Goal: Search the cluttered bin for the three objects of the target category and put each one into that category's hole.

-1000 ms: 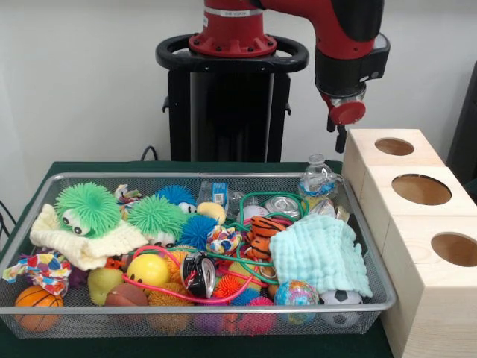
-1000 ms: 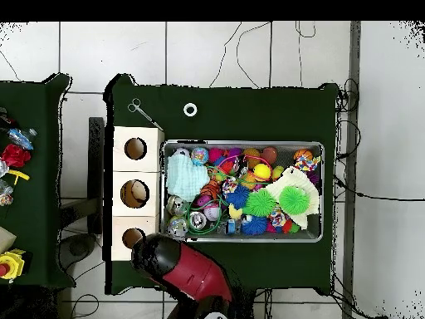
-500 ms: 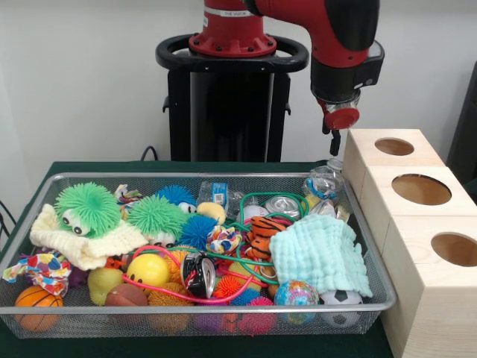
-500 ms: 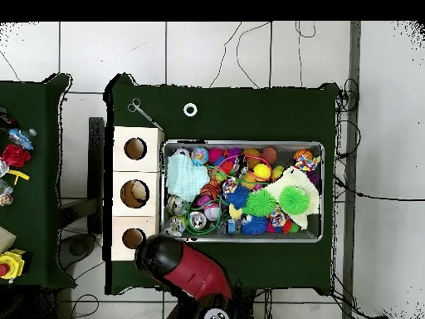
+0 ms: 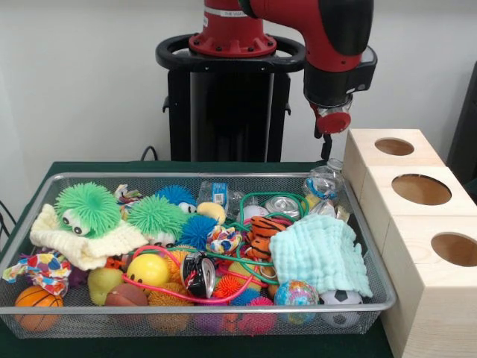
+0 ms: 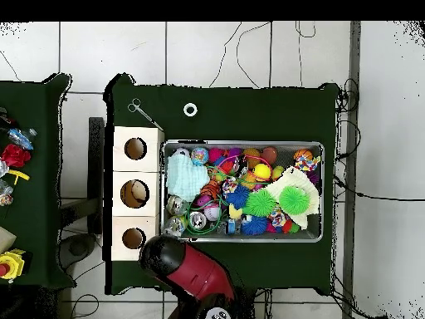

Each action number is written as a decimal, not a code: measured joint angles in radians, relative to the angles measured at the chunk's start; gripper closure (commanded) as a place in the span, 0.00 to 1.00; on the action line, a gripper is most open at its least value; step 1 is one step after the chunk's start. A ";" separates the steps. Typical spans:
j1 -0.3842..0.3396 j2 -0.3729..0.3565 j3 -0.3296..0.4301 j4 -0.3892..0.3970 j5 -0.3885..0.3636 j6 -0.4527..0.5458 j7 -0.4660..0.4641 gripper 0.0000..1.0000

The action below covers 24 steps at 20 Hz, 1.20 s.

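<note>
Gripper (image 5: 326, 149) hangs upper right in the front view, just above the plastic bottle (image 5: 321, 181) in the bin's (image 5: 223, 307) back right corner. Its fingers are open. Bottle probably lies tilted; boxes' holes (image 5: 394, 146) sit right of it.

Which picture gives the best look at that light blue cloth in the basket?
The front view. There the light blue cloth lies near the camera, its knitted folds plain, draped over toys at the basket's end by the wooden box. The overhead view shows it clearly too, but smaller.
</note>
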 measured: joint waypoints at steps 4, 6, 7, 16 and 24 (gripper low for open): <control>0.000 0.010 0.000 0.000 0.000 -0.061 0.000 0.00; 0.000 0.016 -0.001 0.000 0.000 -0.090 0.000 0.00; 0.000 0.019 -0.002 0.000 0.000 -0.109 0.000 0.00; 0.000 0.013 -0.006 0.000 0.000 -0.153 0.000 0.00; 0.009 -0.009 -0.019 0.000 0.000 -0.152 0.000 0.00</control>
